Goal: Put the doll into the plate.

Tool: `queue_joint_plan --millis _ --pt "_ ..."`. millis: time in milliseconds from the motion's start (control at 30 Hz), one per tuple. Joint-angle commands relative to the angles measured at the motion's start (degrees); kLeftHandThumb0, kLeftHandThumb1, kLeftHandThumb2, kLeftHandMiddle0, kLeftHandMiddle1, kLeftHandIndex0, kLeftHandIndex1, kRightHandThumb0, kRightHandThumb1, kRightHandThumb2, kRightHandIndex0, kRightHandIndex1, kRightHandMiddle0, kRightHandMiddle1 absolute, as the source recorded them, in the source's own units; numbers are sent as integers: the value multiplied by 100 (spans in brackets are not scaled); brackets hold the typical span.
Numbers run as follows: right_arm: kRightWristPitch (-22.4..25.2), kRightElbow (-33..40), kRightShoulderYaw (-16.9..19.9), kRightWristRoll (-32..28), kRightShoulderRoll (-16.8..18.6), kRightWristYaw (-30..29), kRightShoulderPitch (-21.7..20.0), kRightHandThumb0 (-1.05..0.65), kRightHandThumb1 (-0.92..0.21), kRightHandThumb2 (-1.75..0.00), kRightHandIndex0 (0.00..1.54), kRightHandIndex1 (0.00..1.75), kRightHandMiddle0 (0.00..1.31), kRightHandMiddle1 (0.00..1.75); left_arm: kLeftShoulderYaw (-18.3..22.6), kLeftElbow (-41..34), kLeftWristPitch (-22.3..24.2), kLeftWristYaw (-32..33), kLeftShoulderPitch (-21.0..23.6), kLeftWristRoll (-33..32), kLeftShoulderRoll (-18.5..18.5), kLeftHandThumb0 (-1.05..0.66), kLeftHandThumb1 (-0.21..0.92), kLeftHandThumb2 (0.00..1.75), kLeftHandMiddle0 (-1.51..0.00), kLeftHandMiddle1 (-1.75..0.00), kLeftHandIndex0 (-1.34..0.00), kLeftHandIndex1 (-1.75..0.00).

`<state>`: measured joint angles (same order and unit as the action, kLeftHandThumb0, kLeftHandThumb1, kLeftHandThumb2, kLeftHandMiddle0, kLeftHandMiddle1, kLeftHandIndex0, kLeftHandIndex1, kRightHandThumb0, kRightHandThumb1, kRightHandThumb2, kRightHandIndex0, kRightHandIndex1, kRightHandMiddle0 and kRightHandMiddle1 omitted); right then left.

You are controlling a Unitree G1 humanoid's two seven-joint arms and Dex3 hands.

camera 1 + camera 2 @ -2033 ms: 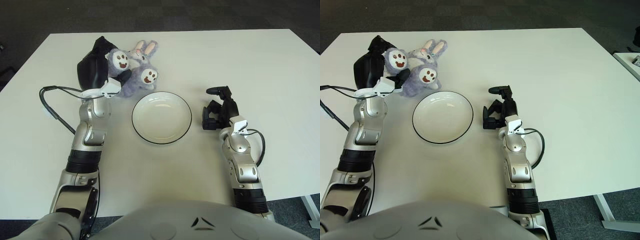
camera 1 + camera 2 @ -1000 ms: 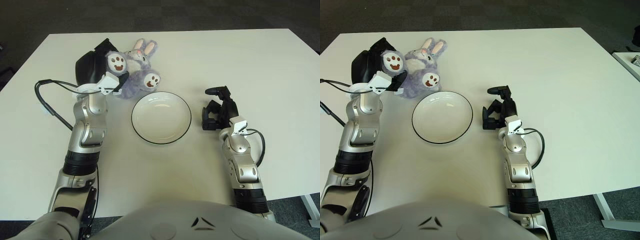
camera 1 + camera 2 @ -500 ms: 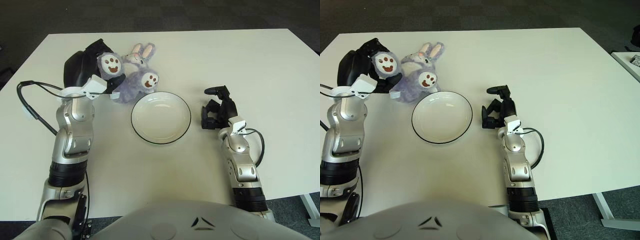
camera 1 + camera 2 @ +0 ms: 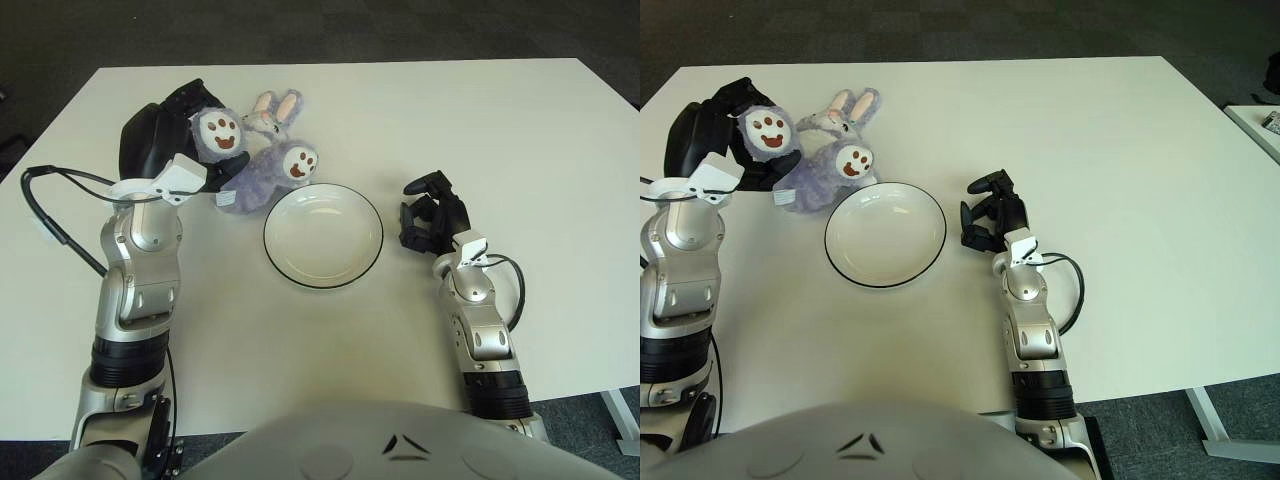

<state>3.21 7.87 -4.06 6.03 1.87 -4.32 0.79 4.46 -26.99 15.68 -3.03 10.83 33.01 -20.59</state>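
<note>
Gripping doll (image 4: 262, 163) foot | left robot hand (image 4: 170, 135) (fingers wrapped) | beside plate (image 4: 323, 235)

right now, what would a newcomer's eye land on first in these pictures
Probably the fluffy purple rabbit doll at the far left of the white table, with the left hand closed around one of its paw-print feet. Next comes the empty white round plate with a dark rim just right of the doll at the table's middle. The right hand shows to the plate's right, holding nothing.
</note>
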Motion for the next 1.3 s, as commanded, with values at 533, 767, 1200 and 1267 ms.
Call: queue_joint_plan --millis 533,767,1200,1267 --pt "7 -216 -9 42 -12 -27 165 -1 -53 -107 35 175 34 173 145 624 -731 418 192 -262 -49 -48 33 101 -124 -175 -84 -133" --pt "4 -212 -15 60 -23 -31 166 0 -53 -107 36 175 34 173 166 723 -942 478 188 -309 -63 -48 33 101 -123 -175 -85 -132" --pt "136 -165 -28 30 -46 51 155 -1 -53 -106 35 175 33 173 190 857 -1115 604 254 -357 -18 -48 33 101 -122 -175 -85 -132" --pt "133 -160 -33 43 -50 53 155 -1 -54 -106 35 175 33 173 190 870 -1117 622 265 -347 -14 -48 33 101 -122 -175 -85 -132"
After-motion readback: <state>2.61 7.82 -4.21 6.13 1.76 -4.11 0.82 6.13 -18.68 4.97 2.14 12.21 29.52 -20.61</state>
